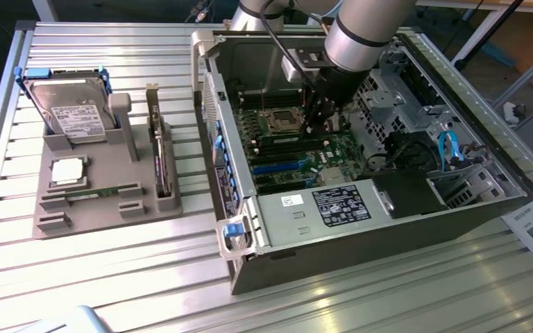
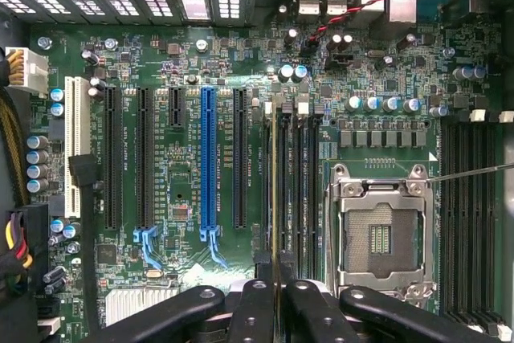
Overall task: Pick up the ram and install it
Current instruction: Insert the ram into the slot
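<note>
Green and thin, the ram (image 2: 275, 198) is pinched between the two black fingers (image 2: 250, 311) of the gripper (image 2: 275, 303), so the tool is closed on it. In the wrist view you see the ram from its thin edge, like a long yellow-green line. It hangs right over the long black slots (image 2: 301, 190) on the big green board (image 2: 177, 174). These slots lie between a blue slot (image 2: 208, 158) and the square metal socket (image 2: 377, 234). I cannot tell if the ram is touching its slot yet. In the exterior view the silver arm reaches down into the open computer case (image 1: 341, 229), and the gripper (image 1: 318, 121) is low over the board (image 1: 294, 156). The socket (image 1: 280, 118) sits just at 9 o'clock from the gripper. A silver box with a white label (image 1: 341, 205) lies at 6 o'clock from it. Out on the metal table (image 1: 341, 298), at 9 o'clock from the case, sits a grey holder (image 1: 109, 208). A hard drive (image 1: 77, 114) stands at the holder's 12 o'clock end. A square silver chip (image 1: 67, 170) lies near its middle. A bigger card (image 1: 160, 163) stands on its edge along the 3 o'clock side
</note>
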Controlling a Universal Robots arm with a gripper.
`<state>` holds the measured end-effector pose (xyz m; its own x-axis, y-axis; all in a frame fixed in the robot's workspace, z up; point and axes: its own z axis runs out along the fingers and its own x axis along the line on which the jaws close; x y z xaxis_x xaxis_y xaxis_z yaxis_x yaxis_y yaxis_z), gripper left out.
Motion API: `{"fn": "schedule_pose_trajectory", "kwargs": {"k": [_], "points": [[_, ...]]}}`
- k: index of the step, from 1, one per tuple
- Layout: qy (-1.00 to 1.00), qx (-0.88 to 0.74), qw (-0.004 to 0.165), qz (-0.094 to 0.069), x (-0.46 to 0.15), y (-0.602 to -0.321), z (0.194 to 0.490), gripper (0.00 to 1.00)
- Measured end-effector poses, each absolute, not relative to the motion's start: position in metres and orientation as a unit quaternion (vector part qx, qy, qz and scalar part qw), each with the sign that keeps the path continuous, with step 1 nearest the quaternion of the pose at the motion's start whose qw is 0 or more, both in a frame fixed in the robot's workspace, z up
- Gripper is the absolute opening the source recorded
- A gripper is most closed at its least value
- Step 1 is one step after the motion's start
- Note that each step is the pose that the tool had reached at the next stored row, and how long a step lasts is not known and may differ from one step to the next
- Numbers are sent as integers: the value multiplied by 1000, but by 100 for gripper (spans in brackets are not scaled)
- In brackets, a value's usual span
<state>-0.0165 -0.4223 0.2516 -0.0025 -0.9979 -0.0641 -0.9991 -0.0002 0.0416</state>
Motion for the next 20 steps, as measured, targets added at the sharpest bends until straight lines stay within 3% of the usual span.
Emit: {"fn": "schedule_pose_trajectory", "kwargs": {"k": [20], "points": [[710, -703, 8, 37, -13, -422, 242, 12]]}}
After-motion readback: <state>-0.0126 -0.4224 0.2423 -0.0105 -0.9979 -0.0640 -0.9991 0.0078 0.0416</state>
